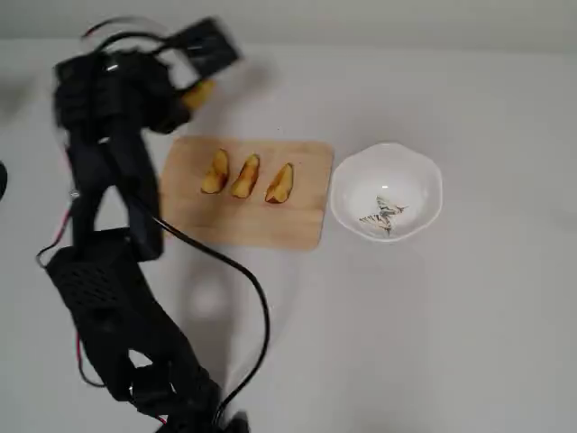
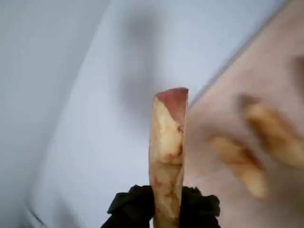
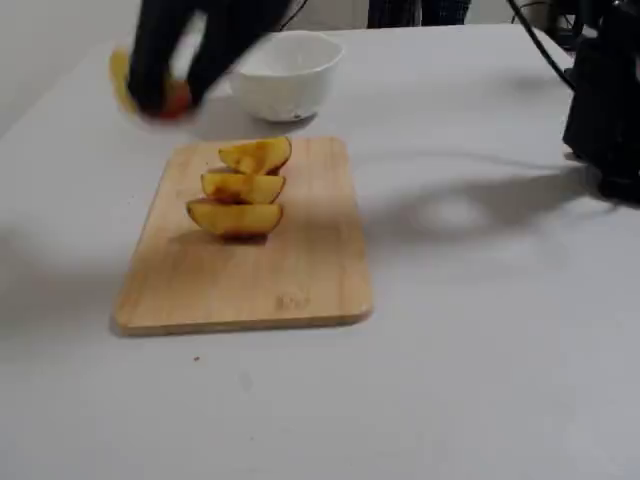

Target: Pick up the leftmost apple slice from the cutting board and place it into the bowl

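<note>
Claw (image 2: 167, 209) closed on the apple slice (image 2: 168, 152); the wrist view shows the slice pinched at its lower end between the two dark fingers, standing up with the red skin tip on top. In the overhead view the apple slice (image 1: 198, 94) is lifted clear, hanging off the upper left corner of the cutting board (image 1: 248, 225), above the counter (image 1: 469, 325). The fixed view is motion-blurred there, showing only a yellow-red smear under the dark claw (image 3: 150, 95), so the arm seems to be in transit. Three narrower slices (image 1: 245, 177) lie in a row on the board, untouched. The bowl (image 1: 386, 192) sits just beside the board's right edge in the overhead view, empty apart from the grey-green mark on its bottom. Step in hand, by my reading: pick done, carry under way. Next move calls for a sweep across the board to the bowl, high enough to clear the three slices and the wavy rim, then centring over the bowl before letting go. Grip is near the slice's end, so it may swing.
</note>
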{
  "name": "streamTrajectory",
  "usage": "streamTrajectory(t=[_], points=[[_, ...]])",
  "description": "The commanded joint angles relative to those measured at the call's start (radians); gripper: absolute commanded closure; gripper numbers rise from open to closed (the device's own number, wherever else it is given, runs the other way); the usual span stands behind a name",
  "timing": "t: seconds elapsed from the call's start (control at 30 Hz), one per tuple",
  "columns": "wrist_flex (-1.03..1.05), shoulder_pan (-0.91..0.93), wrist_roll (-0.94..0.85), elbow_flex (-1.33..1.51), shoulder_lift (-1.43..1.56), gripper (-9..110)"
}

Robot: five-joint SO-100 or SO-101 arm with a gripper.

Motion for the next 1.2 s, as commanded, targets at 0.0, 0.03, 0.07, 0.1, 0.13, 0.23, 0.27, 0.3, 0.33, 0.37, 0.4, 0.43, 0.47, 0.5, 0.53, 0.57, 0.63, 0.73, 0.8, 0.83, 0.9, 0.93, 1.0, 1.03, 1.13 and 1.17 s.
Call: streamTrajectory(t=[0.0,0.03,0.07,0.1,0.13,0.23,0.27,0.3,0.33,0.37,0.4,0.43,0.47,0.5,0.53,0.57,0.63,0.73,0.8,0.83,0.9,0.93,1.0,1.03,1.13,1.17], points=[[0.121,0.204,0.209,-0.083,0.166,101],[0.144,0.25,0.233,-0.083,0.175,101],[0.164,0.291,0.247,-0.083,0.181,101],[0.184,0.334,0.261,-0.083,0.186,101],[0.206,0.373,0.273,-0.083,0.187,101],[0.273,0.459,0.293,-0.083,0.179,101],[0.29,0.48,0.293,-0.083,0.172,101],[0.301,0.502,0.295,-0.083,0.166,101],[0.305,0.523,0.293,-0.083,0.158,101],[0.31,0.54,0.291,-0.083,0.15,101],[0.313,0.555,0.287,-0.083,0.141,101],[0.316,0.561,0.272,-0.083,0.13,101],[0.324,0.563,0.259,-0.083,0.117,101],[0.333,0.561,0.249,-0.083,0.106,101],[0.339,0.555,0.238,-0.083,0.095,101],[0.344,0.548,0.232,-0.083,0.084,101],[0.354,0.531,0.224,-0.083,0.067,101],[0.351,0.523,0.222,-0.083,0.04,101],[0.345,0.526,0.219,-0.083,0.023,99],[0.344,0.531,0.219,-0.083,0.014,98],[0.337,0.541,0.218,-0.083,0.002,96],[0.333,0.548,0.218,-0.083,-0.003,95],[0.321,0.565,0.216,-0.083,-0.008,87],[0.313,0.572,0.213,-0.083,-0.009,84],[0.285,0.594,0.196,-0.083,-0.011,79],[0.285,0.597,0.195,-0.084,-0.011,74]])
